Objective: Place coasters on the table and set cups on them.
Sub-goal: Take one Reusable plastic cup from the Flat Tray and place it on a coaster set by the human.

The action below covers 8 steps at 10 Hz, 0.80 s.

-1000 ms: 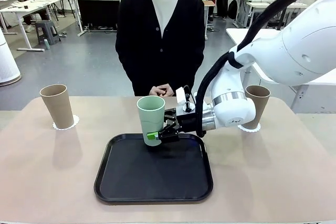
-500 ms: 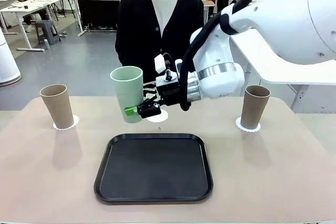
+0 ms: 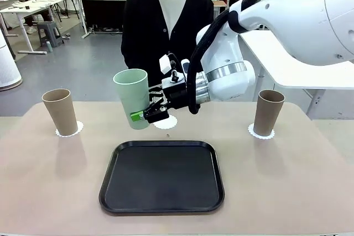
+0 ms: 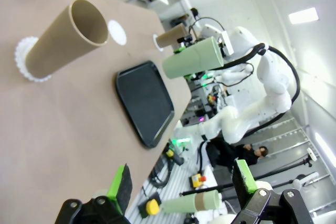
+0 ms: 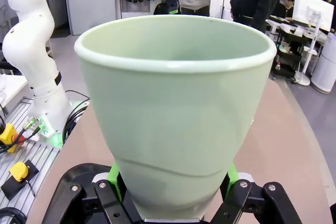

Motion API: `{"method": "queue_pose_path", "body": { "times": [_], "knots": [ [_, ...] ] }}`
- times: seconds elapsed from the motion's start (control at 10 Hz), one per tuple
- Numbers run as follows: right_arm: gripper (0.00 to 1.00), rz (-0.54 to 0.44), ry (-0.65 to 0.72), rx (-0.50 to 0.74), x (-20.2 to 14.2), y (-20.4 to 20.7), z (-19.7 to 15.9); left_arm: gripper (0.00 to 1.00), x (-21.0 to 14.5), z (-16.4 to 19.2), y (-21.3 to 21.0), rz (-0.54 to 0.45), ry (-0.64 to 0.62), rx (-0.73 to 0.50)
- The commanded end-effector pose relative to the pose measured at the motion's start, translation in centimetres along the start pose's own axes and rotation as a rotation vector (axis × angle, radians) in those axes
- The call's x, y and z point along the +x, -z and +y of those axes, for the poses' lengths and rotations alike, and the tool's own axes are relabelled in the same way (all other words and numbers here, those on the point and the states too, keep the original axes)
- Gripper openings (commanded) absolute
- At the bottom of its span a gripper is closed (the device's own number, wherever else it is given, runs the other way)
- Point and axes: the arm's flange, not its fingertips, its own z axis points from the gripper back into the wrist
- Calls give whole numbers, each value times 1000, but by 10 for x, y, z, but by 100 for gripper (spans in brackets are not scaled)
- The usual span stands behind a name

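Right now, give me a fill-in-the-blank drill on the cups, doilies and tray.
1. The right gripper is shut on the ____ cup.
2. Each brown cup stands on a white ____.
3. The bare doily lies between the person and the black ____.
4. The left gripper has its jaws ____.

Missing: green; doily; tray; open

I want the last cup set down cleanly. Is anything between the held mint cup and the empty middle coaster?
Nothing visible: the right gripper holds the mint cup above the table, beside the bare coaster.
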Motion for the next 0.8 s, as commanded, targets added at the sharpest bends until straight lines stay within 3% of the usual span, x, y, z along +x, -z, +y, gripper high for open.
{"method": "queue_pose_path", "body": {
  "times": [0.0, 0.1, 0.2, 0.3, 0.5, 0.7],
  "knots": [
    [22, -20, -9, -13, 1, 1, 1, 100, 0, -1, -1, -2, 2, 3],
    [81, 0, 0, 0, 0, 0, 0, 100, 0, -1, -1, -2, 2, 3],
    [81, 24, -13, 165, 5, -21, -29, 100, 0, -1, -1, -2, 2, 3],
    [81, 85, 16, 178, 5, -35, -53, 100, 0, -1, -1, -2, 2, 3],
    [81, 79, 8, 235, 12, -51, -90, 100, 0, -1, -1, -2, 2, 3],
    [81, 60, 25, 188, 19, -62, -128, 100, 0, -1, -1, -2, 2, 3]
  ]
}}
